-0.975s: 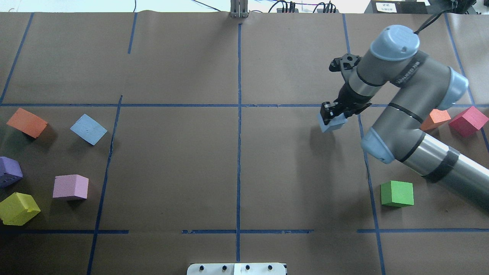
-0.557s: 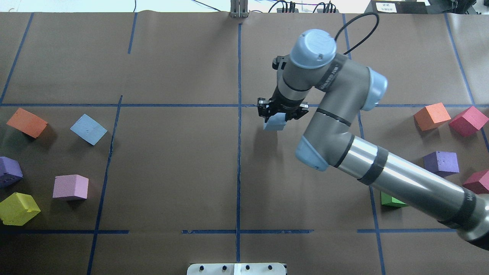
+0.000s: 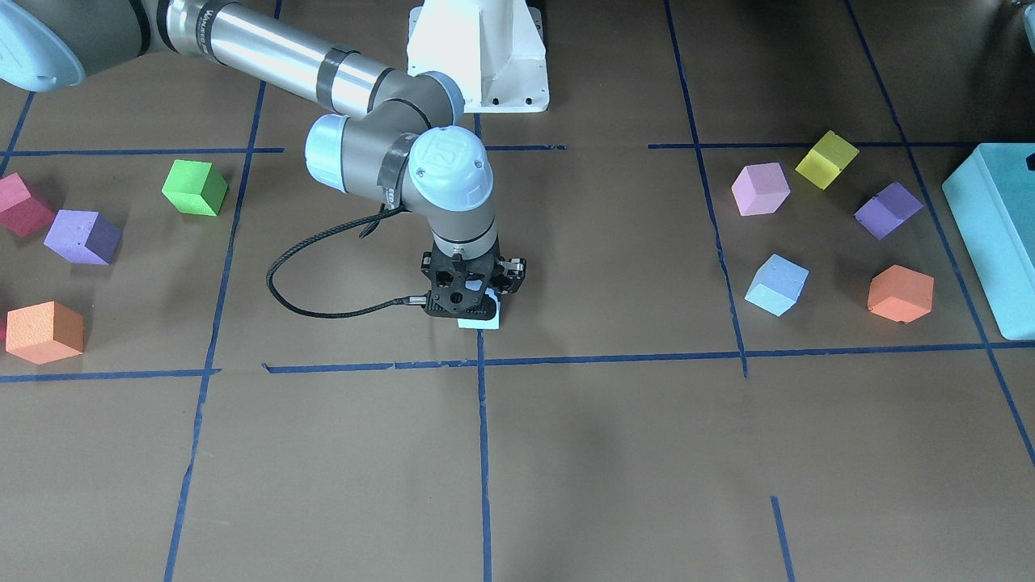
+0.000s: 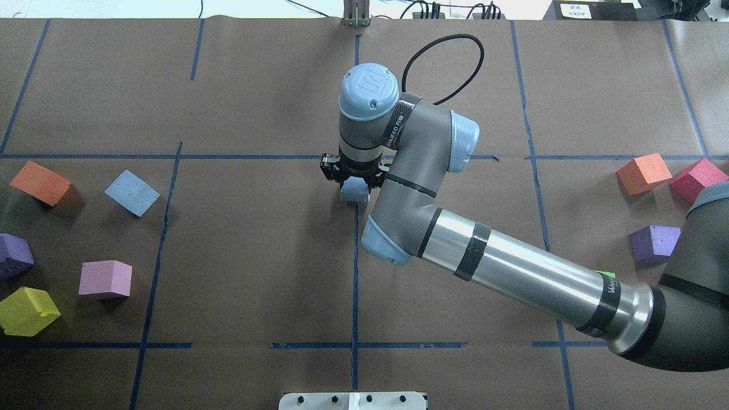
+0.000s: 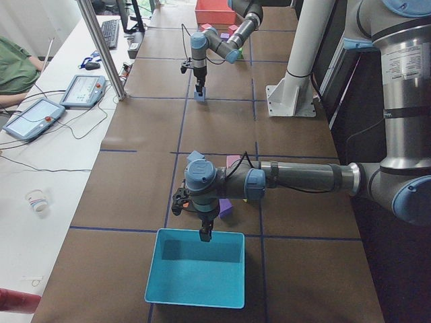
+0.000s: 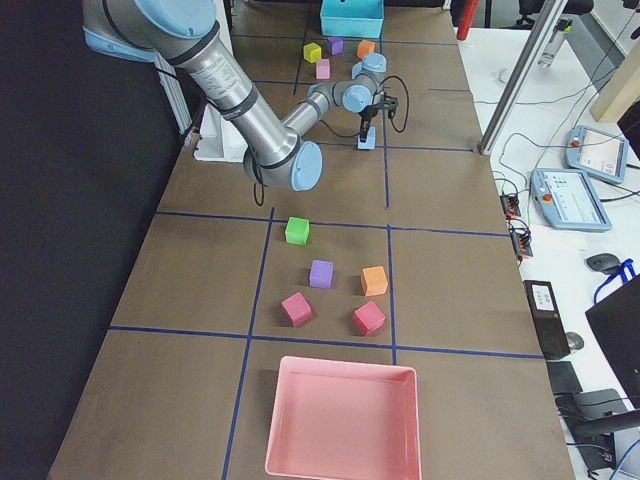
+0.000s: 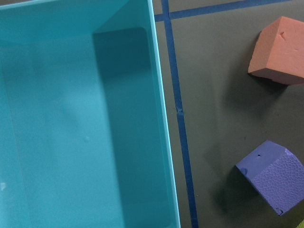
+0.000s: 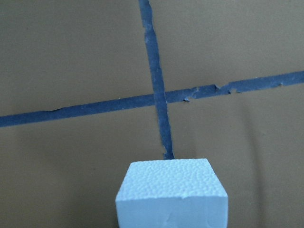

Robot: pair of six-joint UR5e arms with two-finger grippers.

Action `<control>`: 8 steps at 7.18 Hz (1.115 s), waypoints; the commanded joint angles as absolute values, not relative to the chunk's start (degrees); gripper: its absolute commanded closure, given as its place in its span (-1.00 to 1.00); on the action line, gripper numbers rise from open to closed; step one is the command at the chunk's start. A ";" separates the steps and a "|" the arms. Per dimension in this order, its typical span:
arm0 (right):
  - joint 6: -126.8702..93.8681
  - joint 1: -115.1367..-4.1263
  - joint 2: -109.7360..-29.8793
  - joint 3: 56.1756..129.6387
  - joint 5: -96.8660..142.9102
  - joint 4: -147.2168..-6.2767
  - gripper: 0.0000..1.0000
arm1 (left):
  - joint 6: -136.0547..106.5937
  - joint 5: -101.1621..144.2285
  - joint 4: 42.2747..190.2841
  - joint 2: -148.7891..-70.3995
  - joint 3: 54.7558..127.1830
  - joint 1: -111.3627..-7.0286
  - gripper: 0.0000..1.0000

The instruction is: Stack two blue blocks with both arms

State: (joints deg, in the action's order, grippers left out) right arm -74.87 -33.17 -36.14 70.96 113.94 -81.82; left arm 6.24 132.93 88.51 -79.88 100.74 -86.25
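Centrally, the right arm point(image 4: 512, 276) is stretched across the table point(image 4: 256, 267) from the overhead view's right side, with its wrist turned straight down. The right gripper point(image 4: 353, 181) is closed on the held blue block point(image 4: 354, 193), which is pinched from two sides by its jaws and is seen poking out beneath them. The held blue block is placed at the middle of the table, on the centre tape line point(image 4: 355, 273), just on the robot's side of the spot where that line is crossed by another. Whether its underside is touching the paper cannot be told. In the right wrist view its pebbled top face is seen, with the tape cross beyond it.

The free blue block point(image 4: 132, 192) is found well apart, on the table's left portion, lying alone and turned askew to the tape grid. An orange cube point(image 4: 40, 182) is set near it, and a pink cube point(image 4: 105, 279), a purple cube point(image 4: 14, 256) and a yellow cube point(image 4: 27, 311) are spread nearer the robot.

The left arm point(image 5: 303, 178) is reached out over the table's left end, and the left gripper point(image 5: 205, 233) is hung pointing down at the rim of the teal box point(image 5: 195, 276) that faces the cubes. It is shown by a side camera only, so whether it is open or closed cannot be told.
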 commanded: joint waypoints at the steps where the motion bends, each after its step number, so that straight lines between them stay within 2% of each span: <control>1: -74.10 -32.26 -35.42 70.66 111.63 -81.74 -0.98 | 6.24 132.98 88.51 -79.89 100.90 -86.31 -1.00; 3: -72.87 -33.21 -34.45 71.80 111.71 -83.05 -0.98 | 6.24 132.89 88.85 -79.89 100.99 -86.22 -1.00; 5: -66.75 -37.94 -35.24 79.84 114.85 -92.74 -0.98 | 6.24 132.89 88.95 -79.98 101.07 -86.22 -1.00; 6: -60.97 -41.27 -38.12 85.03 117.74 -97.42 -0.98 | 6.24 132.80 88.95 -79.98 101.16 -86.31 -1.00; 8: -45.88 -50.14 -52.22 96.63 123.63 -98.17 -0.98 | 5.80 132.89 89.03 -80.15 100.99 -86.13 -0.99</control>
State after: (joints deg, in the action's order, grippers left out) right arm -55.59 -44.59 -44.08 89.69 119.99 -96.98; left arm 6.10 132.83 88.96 -80.03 101.10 -86.22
